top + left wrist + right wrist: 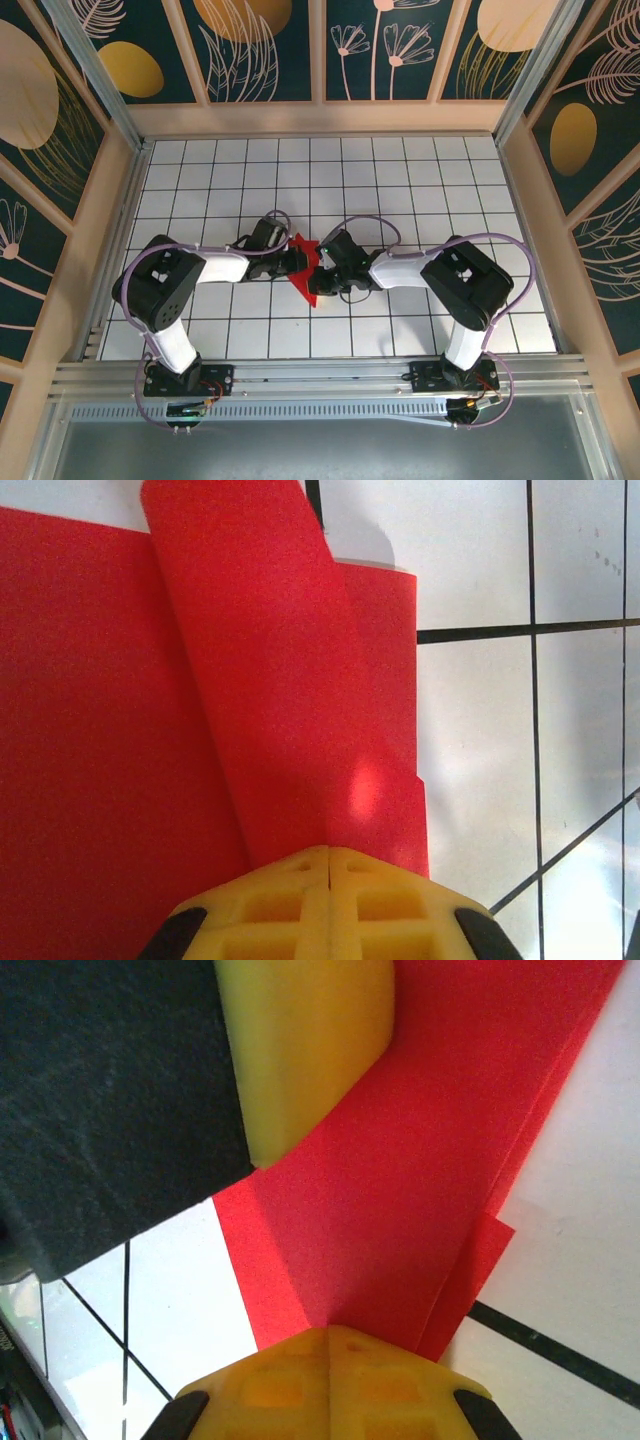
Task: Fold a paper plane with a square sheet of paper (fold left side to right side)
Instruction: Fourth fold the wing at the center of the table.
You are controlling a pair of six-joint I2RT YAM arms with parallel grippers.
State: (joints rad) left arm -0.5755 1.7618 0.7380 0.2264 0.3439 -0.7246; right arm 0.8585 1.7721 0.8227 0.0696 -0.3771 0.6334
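Left claw and right claw meet tip to tip over the middle of the white tiled surface. The red paper sits between them, with one pointed corner sticking out toward the near edge. On the left wrist camera the yellow fingers are pressed together on the near edge of the paper, and a folded flap runs forward from the claw, leaning left. On the right wrist camera the fingers are also closed together on the paper, which lies in several layers ahead; one yellow finger of the left claw comes onto it from the far side.
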